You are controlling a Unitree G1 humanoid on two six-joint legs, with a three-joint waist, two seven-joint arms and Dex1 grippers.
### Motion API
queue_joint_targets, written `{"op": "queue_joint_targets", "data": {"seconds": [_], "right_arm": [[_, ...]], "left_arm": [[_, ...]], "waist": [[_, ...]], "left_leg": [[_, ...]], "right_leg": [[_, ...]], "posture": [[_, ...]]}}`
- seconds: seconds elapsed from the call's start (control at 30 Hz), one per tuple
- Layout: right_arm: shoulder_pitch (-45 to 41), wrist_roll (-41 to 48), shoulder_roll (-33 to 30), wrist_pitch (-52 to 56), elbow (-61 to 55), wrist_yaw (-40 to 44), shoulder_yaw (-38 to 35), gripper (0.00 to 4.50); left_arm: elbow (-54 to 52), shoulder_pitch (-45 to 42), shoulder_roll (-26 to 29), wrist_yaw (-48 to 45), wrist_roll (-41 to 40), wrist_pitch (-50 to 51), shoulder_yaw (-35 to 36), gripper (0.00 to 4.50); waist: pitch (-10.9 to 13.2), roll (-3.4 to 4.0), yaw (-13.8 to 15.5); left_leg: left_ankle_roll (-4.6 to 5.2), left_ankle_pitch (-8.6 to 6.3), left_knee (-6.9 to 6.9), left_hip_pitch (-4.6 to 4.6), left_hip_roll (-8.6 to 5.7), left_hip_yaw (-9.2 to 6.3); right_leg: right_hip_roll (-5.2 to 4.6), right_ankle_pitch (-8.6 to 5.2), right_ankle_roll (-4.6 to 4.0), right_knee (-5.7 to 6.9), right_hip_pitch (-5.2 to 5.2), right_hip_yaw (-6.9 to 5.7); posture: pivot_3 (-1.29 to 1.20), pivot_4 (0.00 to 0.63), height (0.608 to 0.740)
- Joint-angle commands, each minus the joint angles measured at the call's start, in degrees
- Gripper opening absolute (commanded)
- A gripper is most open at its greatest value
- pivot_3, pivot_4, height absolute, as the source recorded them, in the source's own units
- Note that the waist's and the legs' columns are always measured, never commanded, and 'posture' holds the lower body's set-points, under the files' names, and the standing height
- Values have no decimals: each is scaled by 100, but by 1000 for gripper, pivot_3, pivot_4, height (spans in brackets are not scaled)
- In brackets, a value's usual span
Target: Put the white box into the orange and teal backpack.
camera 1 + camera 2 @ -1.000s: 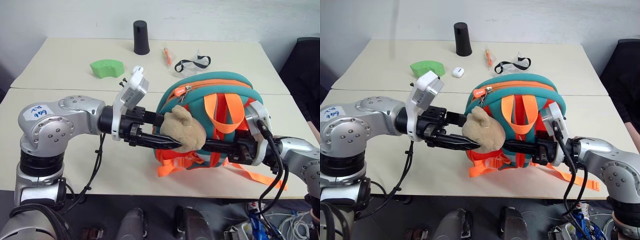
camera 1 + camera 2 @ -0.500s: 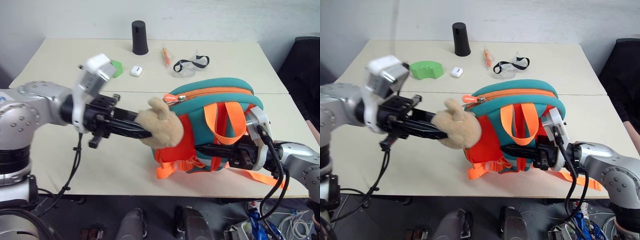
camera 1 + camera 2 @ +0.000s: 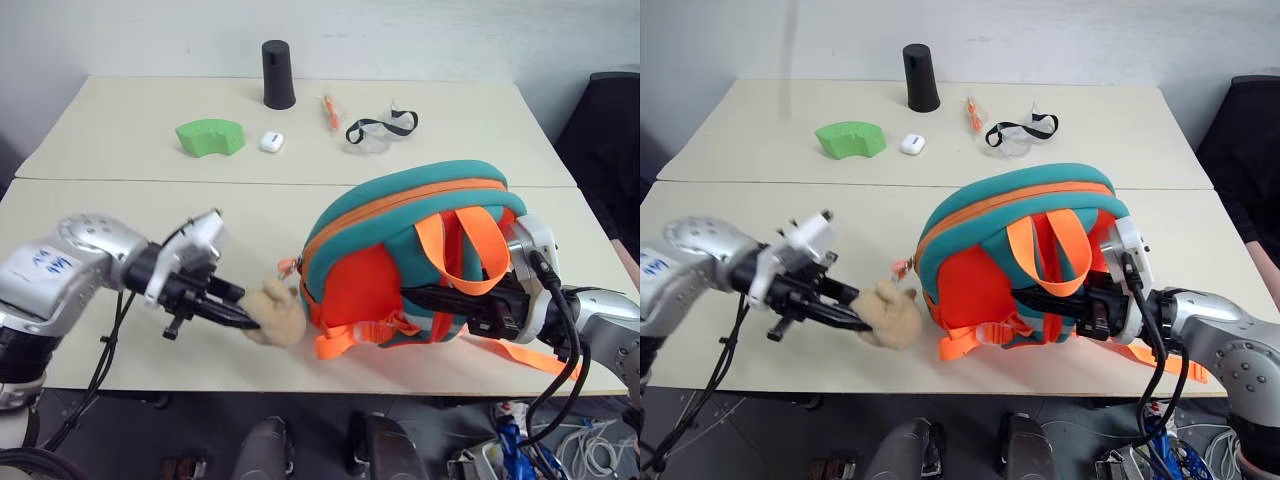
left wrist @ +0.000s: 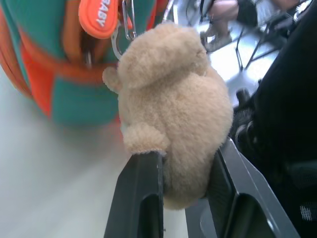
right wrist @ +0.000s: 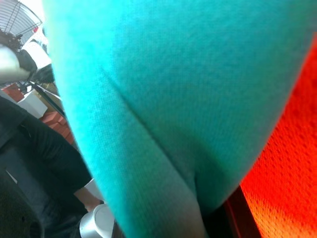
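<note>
A: Where's the white box?
B: It's on the table beyond the hands, beside the green block. The backpack [image 3: 410, 255] lies on the surface [image 3: 157, 234] between the two hands, straps up, its zip running along the top.

A: What has just changed?
B: A second ago the left hand [image 3: 240, 317] was up against the pack with the plush toy [image 3: 275, 312] at its tips. It has since narrowed onto the toy and swung down and out to its own side, dragging the toy away from the pack. The toy hangs off the zipper pull [image 4: 99, 17], so I'd judge the zip is being drawn open.

A: And its grip now?
B: Partly closed, both fingers [image 4: 141, 196] pinching the toy's lower body.

A: The right hand?
B: The right hand [image 3: 1045, 300] is clamped nearly shut on the pack's strap side, holding it steady; it has barely moved.

A: Anything past the hands?
B: Beyond them: a green block [image 3: 210, 136], the small white box [image 3: 270, 142], a black cylinder [image 3: 278, 74], goggles [image 3: 378, 128] and an orange pen [image 3: 329, 110].

A: So the task?
B: Early, I'd say. The pack needs opening first, then the box has to be fetched.
</note>
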Motion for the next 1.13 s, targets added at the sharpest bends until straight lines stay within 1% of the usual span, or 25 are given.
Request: {"op": "queue_joint_targets", "data": {"seconds": [0.03,0.1,0.17,0.23,0.3,0.37,0.43,0.47,0.57,0.7,0.73,0.77,0.8,0.87,0.97,1.03,1.13], "right_arm": [[-1,107,-94,-86,-65,2,-258,0],[10,78,-107,-104,-41,36,-275,0],[31,-1,-109,-147,-42,75,-269,0],[94,-192,-137,-238,-107,154,-227,0],[137,-287,-180,-215,-110,109,-196,0],[145,-369,-213,-164,-51,6,-165,652],[308,-581,-337,-259,-100,166,-189,1202],[390,-659,-392,-301,-125,218,-221,1579],[945,-795,-689,-399,-191,594,-721,2578],[1726,-985,-1015,-454,34,1190,-1633,3882],[1881,-1044,-1066,-478,84,1320,-1815,4295],[2080,-1116,-1145,-482,201,1533,-2132,4488],[2300,-1162,-1260,-411,443,1816,-2668,4488],[2587,-1242,-1403,-361,792,2212,-3432,4488],[2771,-1352,-1553,-353,1167,2562,-4096,4488],[2766,-1331,-1617,-278,1354,2673,-4335,4488],[2571,-1254,-1631,-193,1528,2570,-4379,4488]], "left_arm": [[-41,196,-19,13,800,-720,-342,1068],[136,277,-221,205,1328,-1152,-634,1068],[365,242,-637,548,1575,-1294,-714,1068],[439,174,-967,727,1457,-1141,-568,1068],[426,121,-1130,782,1235,-905,-345,1068],[414,75,-1185,800,975,-570,-107,1055],[347,159,-1047,622,682,-336,169,1488],[300,215,-974,543,586,-274,274,1741],[74,472,-652,316,186,-45,767,2686],[-125,843,-167,64,-291,228,1455,3880],[-143,904,-87,55,-367,274,1591,4267],[-116,967,38,33,-431,322,1790,4470],[-5,1086,255,-67,-455,327,2097,4470],[130,1226,510,-123,-503,314,2550,4470],[304,1139,614,35,-774,555,3041,4470],[382,1032,602,172,-946,722,3264,4470],[350,945,495,442,-1000,742,3345,4470]], "waist": [[0,0,4],[-1,1,7],[-2,4,14],[-2,3,17],[-2,3,15],[-2,3,12],[-2,3,11],[-2,3,10],[-1,5,10],[-1,5,11],[-1,4,13],[-1,4,13],[-1,5,16],[1,7,14],[1,8,12],[1,8,9],[1,8,8]], "left_leg": [[2,-1,0,0,0,0],[5,-5,0,1,0,0],[8,-8,-1,3,-1,0],[11,-9,1,-1,0,-4],[13,-10,2,-4,0,-5],[14,-11,3,-4,-1,-4],[14,-11,7,-4,-1,-4],[14,-10,7,-4,-1,-4],[13,-11,4,-3,-1,-4],[13,-13,2,-4,0,-4],[13,-13,3,-1,0,-5],[14,-13,3,-1,0,-5],[14,-14,3,2,0,-5],[14,-15,2,2,0,-6],[14,-18,1,11,0,-6],[18,-27,-1,13,4,-8],[9,-28,-3,13,7,-9]], "right_leg": [[-2,0,0,0,0,0],[-4,0,0,0,1,0],[-7,0,0,-1,2,1],[-7,1,0,-1,2,-2],[-7,1,2,-2,2,-3],[-8,2,3,-1,2,-3],[-8,2,4,2,2,-3],[-8,2,4,2,3,-3],[-7,2,4,0,2,-4],[-7,2,4,-10,5,-5],[-6,2,4,-11,8,-5],[-7,2,5,-10,10,-5],[-7,3,5,-10,12,-5],[-7,3,5,-9,10,-5],[-6,3,4,-10,16,-4],[-7,2,3,-11,16,-4],[-7,1,1,-11,15,-3]], "posture": [[0,150,740],[0,150,740],[0,150,740],[0,150,740],[0,150,740],[0,150,740],[0,150,740],[0,150,740],[0,150,740],[0,150,740],[0,150,740],[0,150,740],[0,150,740],[0,150,740],[0,150,740],[0,150,740],[0,150,740]]}}
